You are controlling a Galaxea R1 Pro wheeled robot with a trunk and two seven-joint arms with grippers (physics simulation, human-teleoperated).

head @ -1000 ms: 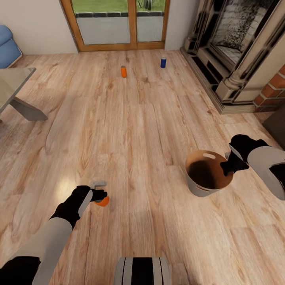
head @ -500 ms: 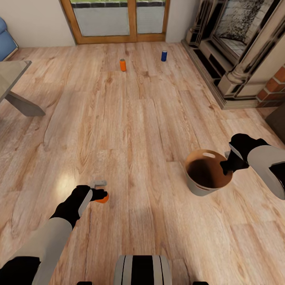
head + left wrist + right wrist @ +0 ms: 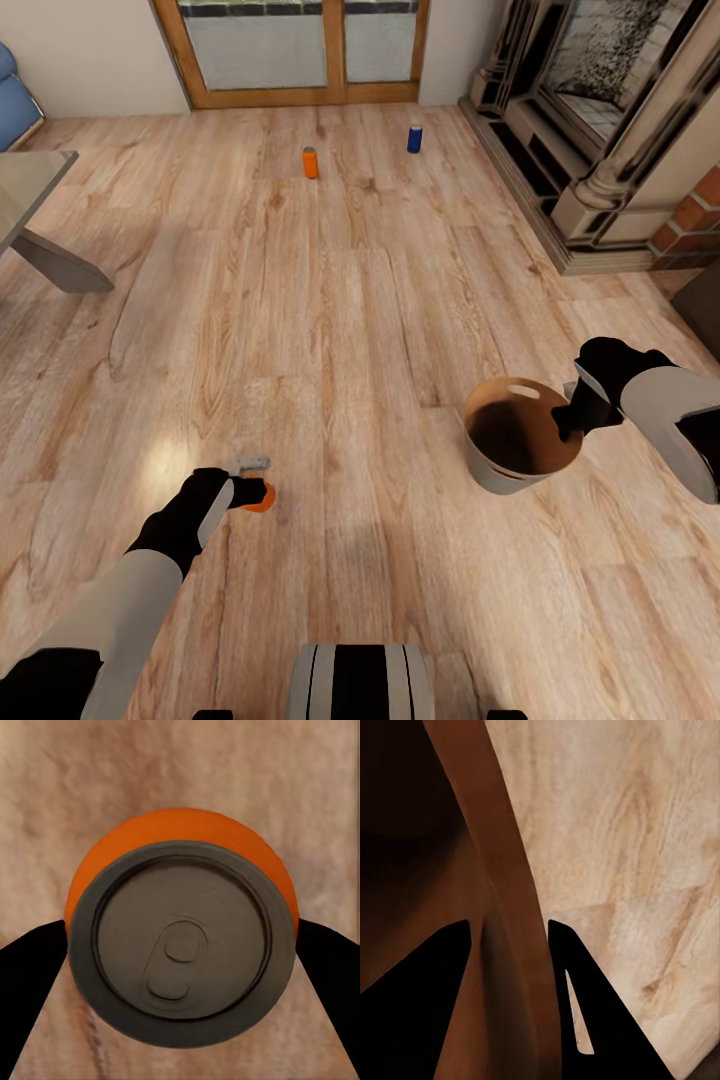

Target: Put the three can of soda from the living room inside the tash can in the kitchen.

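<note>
- Gripping one orange can [image 3: 260, 497] from above, the left gripper [image 3: 252, 492] sits low at about 7 o'clock in the head view, over the wood plank floor [image 3: 340, 300]; the left wrist view shows the can's grey top [image 3: 180, 952] between two dark fingers [image 3: 30, 997] that press against its sides.
- The right gripper [image 3: 568, 412] at 4 o'clock is clamped on the rim of the trash can [image 3: 490, 465], whose glossy brown inside faces up; in the right wrist view its fingers [image 3: 585, 1012] straddle the brown wall [image 3: 502, 915].
- A second orange can [image 3: 311, 162] stands upright on the floor toward 12 o'clock, near the glass doors [image 3: 290, 45].
- The dark blue can [image 3: 414, 138] stands well apart from it, toward 1 o'clock, near the fireplace [image 3: 600, 110].
</note>
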